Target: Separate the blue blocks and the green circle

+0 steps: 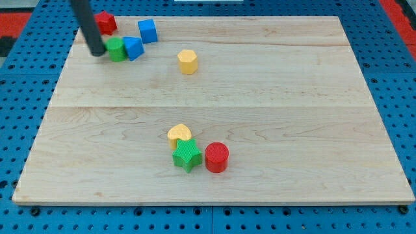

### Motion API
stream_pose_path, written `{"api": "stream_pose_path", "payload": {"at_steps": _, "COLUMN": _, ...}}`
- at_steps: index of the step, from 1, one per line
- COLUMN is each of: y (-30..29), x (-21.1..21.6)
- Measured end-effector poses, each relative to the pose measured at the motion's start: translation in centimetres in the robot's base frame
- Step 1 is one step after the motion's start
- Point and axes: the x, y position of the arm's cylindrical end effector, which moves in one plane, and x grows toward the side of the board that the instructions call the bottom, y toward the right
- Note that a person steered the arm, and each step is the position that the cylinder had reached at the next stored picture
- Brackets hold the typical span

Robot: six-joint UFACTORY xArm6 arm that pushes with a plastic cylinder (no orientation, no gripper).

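My tip stands at the view's top left, just left of the green circle and about touching it. The green circle touches a blue block on its right. A second blue block, a cube, sits a little above and right of them, apart by a small gap. The rod runs up out of the view's top edge.
A red block sits near the board's top left edge, above my tip. A yellow hexagon lies right of the blue blocks. Lower middle: a yellow heart, a green star and a red cylinder clustered together.
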Motion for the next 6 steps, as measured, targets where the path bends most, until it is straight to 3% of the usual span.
{"api": "stream_pose_path", "payload": {"at_steps": 1, "y": 3.8, "x": 0.5}}
{"api": "stream_pose_path", "payload": {"at_steps": 2, "y": -1.5, "x": 1.1}}
{"api": "stream_pose_path", "payload": {"at_steps": 3, "y": -1.9, "x": -1.0}}
{"api": "stream_pose_path", "payload": {"at_steps": 4, "y": 1.2, "x": -4.4}}
{"api": "stream_pose_path", "payload": {"at_steps": 6, "y": 6.1, "x": -1.5}}
